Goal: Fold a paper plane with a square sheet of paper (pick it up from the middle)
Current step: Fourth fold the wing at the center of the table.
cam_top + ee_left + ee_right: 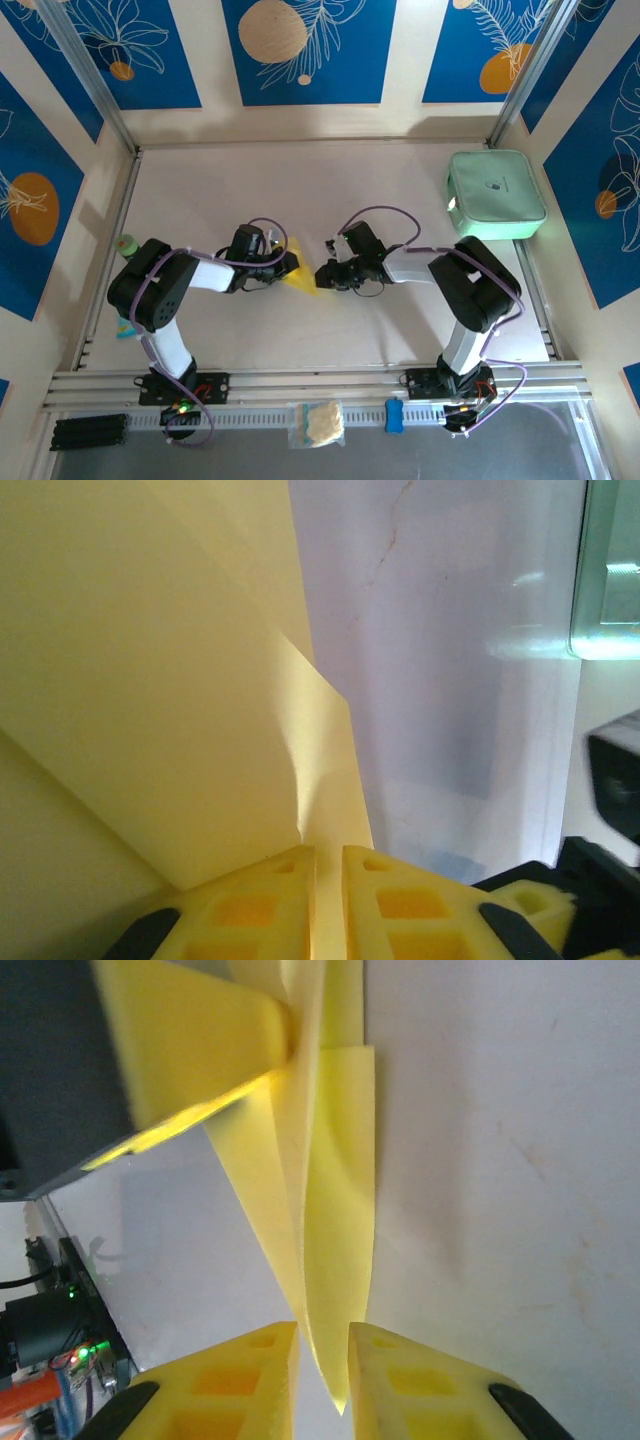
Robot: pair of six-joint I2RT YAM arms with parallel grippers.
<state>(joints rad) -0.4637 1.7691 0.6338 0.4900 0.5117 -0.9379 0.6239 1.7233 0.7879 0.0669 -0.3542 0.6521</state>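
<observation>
The paper plane (303, 276) is bright yellow paper folded into long layers with a sharp nose, and it sits between my two grippers at mid-table. My left gripper (289, 263) is part open around its wide end; in the left wrist view the paper (150, 680) fans out from the narrow slot of that gripper (328, 854). My right gripper (326, 272) faces it from the right. In the right wrist view the nose of the plane (335, 1200) hangs between the slightly parted fingers of that gripper (323, 1330), with a gap on the left side. The left gripper's pad (190, 1030) is at the far end.
A mint-green case (496, 193) lies at the back right, its edge showing in the left wrist view (610, 570). A cream wad in a clear bag (318, 423) and a small blue block (394, 415) rest on the front rail. A green object (126, 244) stands by the left wall.
</observation>
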